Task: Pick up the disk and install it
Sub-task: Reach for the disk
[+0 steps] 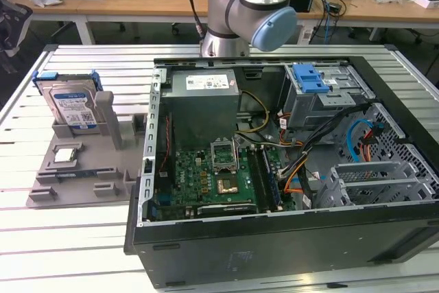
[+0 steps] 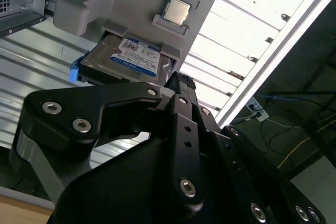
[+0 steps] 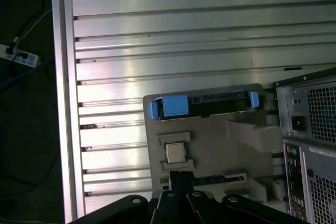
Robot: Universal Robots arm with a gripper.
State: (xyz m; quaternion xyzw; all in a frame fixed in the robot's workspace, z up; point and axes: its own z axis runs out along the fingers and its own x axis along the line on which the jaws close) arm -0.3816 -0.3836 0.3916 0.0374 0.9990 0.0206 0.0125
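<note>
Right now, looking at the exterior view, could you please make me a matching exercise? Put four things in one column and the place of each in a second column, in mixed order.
Things
1. disk
2. processor chip
3. blue latch
4. green motherboard

Places
A. on the floor of the open computer case
B. lying flat on the grey holder, in front of the disk
C. standing upright in a slot of the grey holder
D. on top of the drive cage inside the computer case

Pairs: 1-C, 2-B, 3-D, 4-A
</note>
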